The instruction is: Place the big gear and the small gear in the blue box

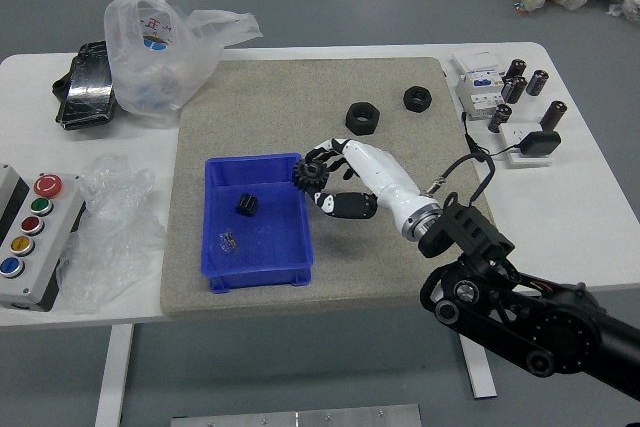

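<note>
- Your right hand (374, 175) is closed on the big gear (310, 176), which sits at the fingertips on the hand's left side; if the pinch is shallow, as it looks, the gear risks twisting or slipping out.
- Just below the gear, at the hand's left, is the right wall of the blue box (262, 278). The gear appears to be over that rim, so letting go here probably makes it strike the edge and roll out onto the mat (345, 267).
- You need to carry it farther left; if you travel too low, the fingers or the gear catch the wall and drag the box.
- Farther left of the hand, inside the box, lies a small black piece (247, 205), likely the small gear. Dropping the big one straight onto it may cause a bounce or a tilted rest.
- Beyond the hand, away from you, two black nuts (362, 118) stand on the mat; a wide swing of the knuckles that way could bump the nearer one.
</note>
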Controlling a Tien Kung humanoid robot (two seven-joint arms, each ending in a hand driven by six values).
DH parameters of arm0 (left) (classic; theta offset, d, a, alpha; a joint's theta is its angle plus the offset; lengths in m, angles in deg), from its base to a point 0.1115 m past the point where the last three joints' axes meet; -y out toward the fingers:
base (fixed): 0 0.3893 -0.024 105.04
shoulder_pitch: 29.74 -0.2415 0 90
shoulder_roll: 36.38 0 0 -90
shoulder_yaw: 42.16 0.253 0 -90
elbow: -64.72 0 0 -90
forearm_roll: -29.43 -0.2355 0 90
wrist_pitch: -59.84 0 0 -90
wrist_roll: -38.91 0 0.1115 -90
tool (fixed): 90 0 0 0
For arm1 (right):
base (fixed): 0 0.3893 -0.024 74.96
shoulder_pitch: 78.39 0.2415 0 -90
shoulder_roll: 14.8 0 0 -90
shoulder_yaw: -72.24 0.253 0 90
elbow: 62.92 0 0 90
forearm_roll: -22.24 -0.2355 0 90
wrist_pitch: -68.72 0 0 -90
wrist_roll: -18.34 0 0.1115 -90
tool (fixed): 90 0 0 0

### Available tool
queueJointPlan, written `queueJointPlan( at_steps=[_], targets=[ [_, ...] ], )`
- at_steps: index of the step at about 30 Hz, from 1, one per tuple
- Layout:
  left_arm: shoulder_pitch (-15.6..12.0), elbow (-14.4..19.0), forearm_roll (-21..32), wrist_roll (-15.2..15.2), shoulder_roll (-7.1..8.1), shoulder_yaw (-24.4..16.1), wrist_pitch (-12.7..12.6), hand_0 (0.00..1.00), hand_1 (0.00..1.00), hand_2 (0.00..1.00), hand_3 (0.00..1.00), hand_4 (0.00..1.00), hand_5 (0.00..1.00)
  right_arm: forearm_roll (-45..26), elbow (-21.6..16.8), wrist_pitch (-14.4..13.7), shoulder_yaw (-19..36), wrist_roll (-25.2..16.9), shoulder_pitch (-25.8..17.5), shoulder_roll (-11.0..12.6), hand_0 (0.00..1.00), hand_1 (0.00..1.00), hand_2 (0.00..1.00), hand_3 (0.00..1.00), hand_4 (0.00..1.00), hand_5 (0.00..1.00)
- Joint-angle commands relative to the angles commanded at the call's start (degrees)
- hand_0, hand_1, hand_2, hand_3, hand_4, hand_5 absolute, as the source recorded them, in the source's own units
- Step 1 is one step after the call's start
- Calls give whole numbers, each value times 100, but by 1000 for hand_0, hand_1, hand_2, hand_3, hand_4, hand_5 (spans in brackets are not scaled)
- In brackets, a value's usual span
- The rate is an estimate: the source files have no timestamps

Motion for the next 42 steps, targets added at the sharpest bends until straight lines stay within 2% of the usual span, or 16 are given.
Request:
queueJointPlan(
  at_steps=[1, 6, 7, 9, 12, 13, 22, 25, 30, 31, 36, 37, 42],
  targets=[
    [2, 3, -23, -12, 1, -19, 5, 714, 629, 633, 732, 724, 434, -21, 23, 16, -92, 6, 114, -42, 565, 663, 644, 663, 498, 20],
    [9, 15, -55, -43, 13, -50, 3, 714, 629, 633, 732, 724, 434, -71, 158, 116, -453, 53, 683, -237, 565, 663, 644, 663, 498, 20],
    [8, 19, -68, -56, 11, -68, 4, 714, 629, 633, 733, 724, 435, -86, 184, 144, -514, 66, 754, -266, 669, 777, 769, 708, 545, 112],
    [7, 30, -108, -92, 6, -118, 8, 714, 629, 633, 733, 724, 435, -134, 249, 210, -649, 91, 876, -323, 669, 777, 769, 708, 545, 112],
    [8, 36, -136, -113, 0, -153, 10, 714, 629, 633, 733, 724, 435, -186, 346, 308, -808, 133, 974, -396, 669, 777, 769, 708, 545, 112],
    [9, 36, -136, -113, -1, -154, 9, 714, 629, 633, 733, 724, 434, -192, 365, 324, -833, 139, 984, -409, 799, 896, 882, 822, 649, 167],
    [6, 36, -139, -114, 9, -168, 11, 714, 629, 633, 734, 724, 434, -51, 399, 290, -791, 132, 956, -401, 812, 901, 890, 843, 640, 147],
    [8, 34, -147, -109, 21, -171, 15, 714, 629, 633, 734, 724, 433, 7, 341, 231, -601, 87, 878, -351, 804, 894, 877, 830, 635, 163],
    [2, 29, -148, -88, 51, -162, 27, 714, 629, 633, 734, 724, 433, -263, 198, 37, -42, -211, 597, -122, 804, 894, 877, 830, 635, 163],
    [-7, 29, -149, -88, 55, -166, 28, 714, 630, 634, 735, 725, 434, -386, 160, -18, 93, -320, 504, -57, 750, 827, 811, 773, 671, 235],
    [-78, 22, -139, -67, 41, -202, 23, 714, 630, 634, 735, 725, 434, -1148, -113, -170, 912, -991, -98, 259, 750, 827, 811, 773, 671, 235],
    [-102, 17, -90, -43, 28, -184, 8, 714, 630, 633, 735, 725, 434, -1316, -149, -163, 1090, -1133, -221, 306, 725, 798, 773, 720, 687, 269],
    [-256, -40, 237, 193, -65, 52, -44, 714, 630, 633, 735, 725, 434, -2267, -184, 64, 2132, -1927, -909, 566, 725, 798, 773, 720, 687, 269]
  ],
)
